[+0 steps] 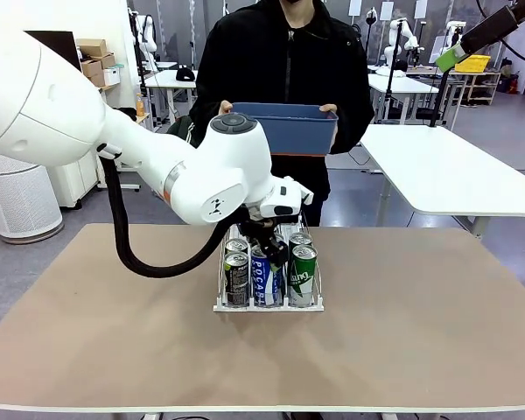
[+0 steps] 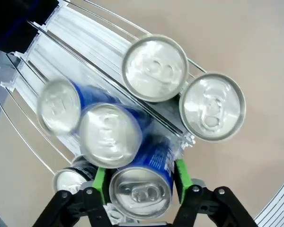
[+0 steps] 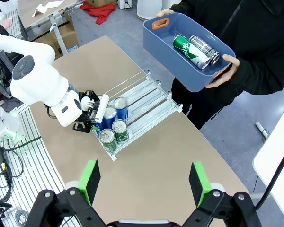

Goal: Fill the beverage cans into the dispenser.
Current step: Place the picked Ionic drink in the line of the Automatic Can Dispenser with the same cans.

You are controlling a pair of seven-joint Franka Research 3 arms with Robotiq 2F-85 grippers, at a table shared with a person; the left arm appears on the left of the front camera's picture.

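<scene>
At lower centre, glossy blue can [image 2: 156,158], round silver top, clamped by left gripper [image 2: 140,179]; right gripper [image 3: 144,182] jaws spread wide.

Bright, even light falls from overhead; the white wire-lane dispenser rack [image 1: 267,305] casts only a faint, soft shadow on the tan table [image 1: 420,332]. In the left wrist view two silver can tops [image 2: 109,135] are blurred, while the blue drink can [image 2: 141,193] clamped in the left gripper [image 2: 139,182] is crisp, with mild glare. The right wrist view bows the table's edges.
</scene>
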